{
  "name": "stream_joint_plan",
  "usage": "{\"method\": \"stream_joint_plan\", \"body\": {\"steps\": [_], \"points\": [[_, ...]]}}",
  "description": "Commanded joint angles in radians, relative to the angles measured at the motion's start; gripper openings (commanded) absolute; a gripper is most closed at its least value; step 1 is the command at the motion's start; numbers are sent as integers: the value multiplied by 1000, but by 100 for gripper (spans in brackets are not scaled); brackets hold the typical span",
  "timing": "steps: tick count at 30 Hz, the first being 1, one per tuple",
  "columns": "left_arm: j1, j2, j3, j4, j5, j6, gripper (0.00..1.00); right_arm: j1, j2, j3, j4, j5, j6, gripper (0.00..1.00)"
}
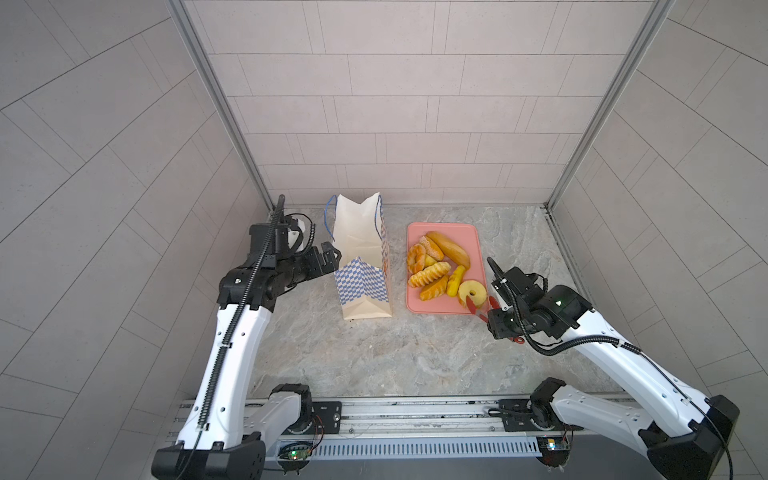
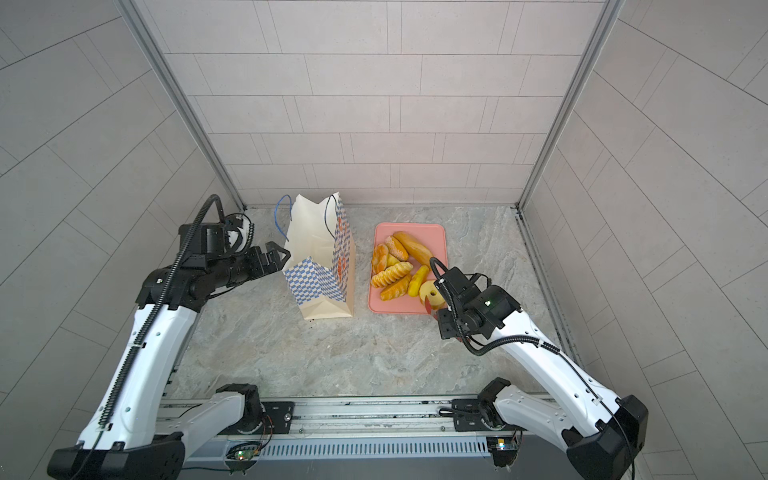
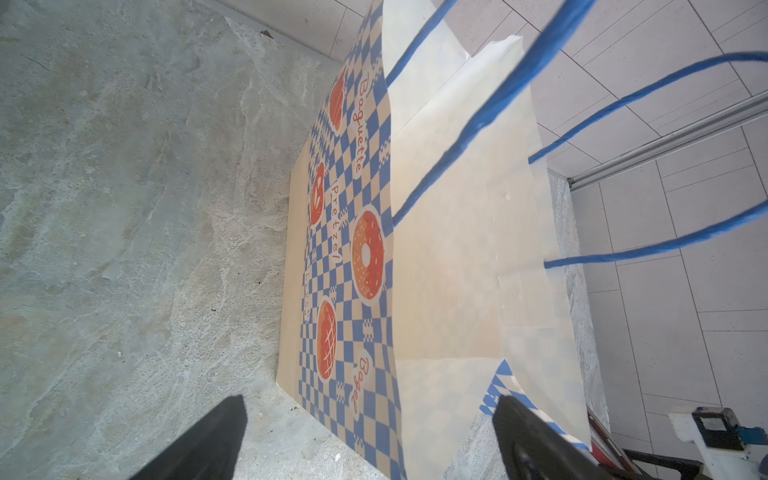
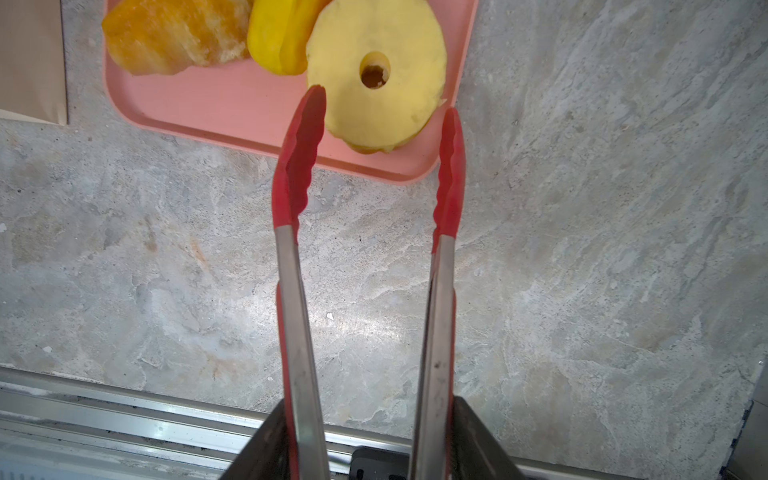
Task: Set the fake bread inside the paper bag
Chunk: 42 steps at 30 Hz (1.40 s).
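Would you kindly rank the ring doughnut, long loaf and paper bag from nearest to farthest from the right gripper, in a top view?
1. ring doughnut: near corner of the tray, beside the right gripper.
2. long loaf: tray's far side.
3. paper bag: left of the tray.

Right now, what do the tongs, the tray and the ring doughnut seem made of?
The tongs: brushed metal arms, likely steel, dully reflective; red matte scalloped tips, probably silicone.
The tray: pink plastic by its look, smooth, moulded rounded rim.
The ring doughnut: pale yellow foam or soft plastic, matte, rough-edged hole.
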Motion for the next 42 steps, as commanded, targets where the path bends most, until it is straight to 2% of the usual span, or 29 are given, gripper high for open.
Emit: {"method": "stream_joint_plan", "body": {"steps": [1, 18, 42], "points": [[3, -19, -14, 8, 2, 1, 100, 11, 4, -2, 17, 32, 17, 58], [3, -17, -19, 12, 0, -5, 100, 21, 76, -25, 87, 40, -3, 62], [2, -16, -24, 5, 0, 3, 100, -4, 191, -9, 161, 118, -26, 58]]}}
